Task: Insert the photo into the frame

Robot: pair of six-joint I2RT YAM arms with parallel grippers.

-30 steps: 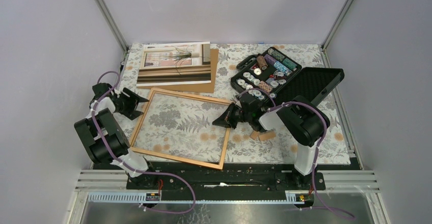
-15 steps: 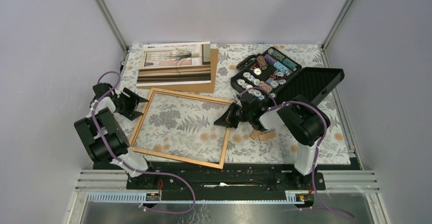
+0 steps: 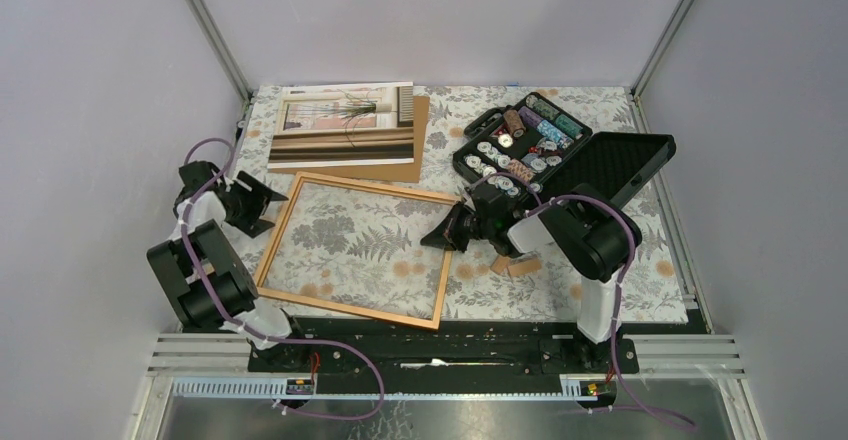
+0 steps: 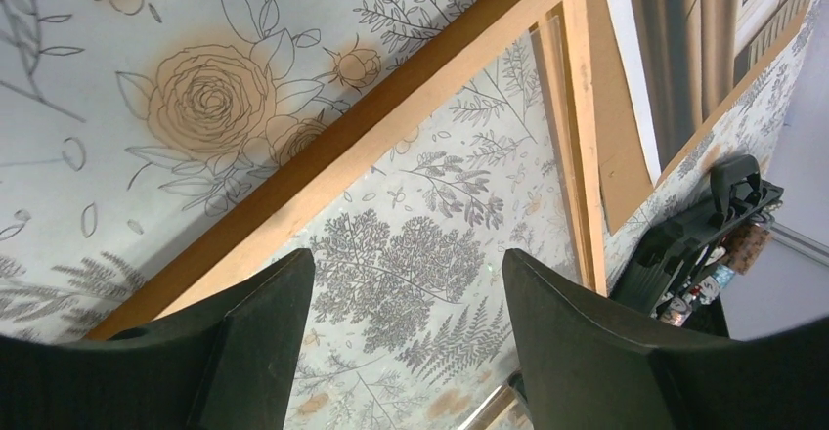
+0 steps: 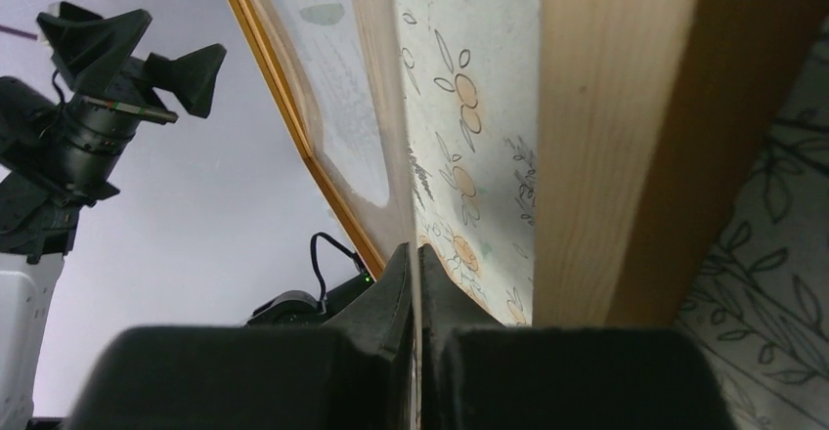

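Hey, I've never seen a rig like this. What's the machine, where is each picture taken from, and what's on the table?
Two robot arms sit at the near edge of the table, each ending in a two-finger gripper. One picture looks down from above; two come from wrist cameras. On the table lie the frame, the photo on a brown board, and an open black case of small pieces. The left gripper hangs open and empty by the frame. The right gripper is shut on a clear pane at the frame's right side.
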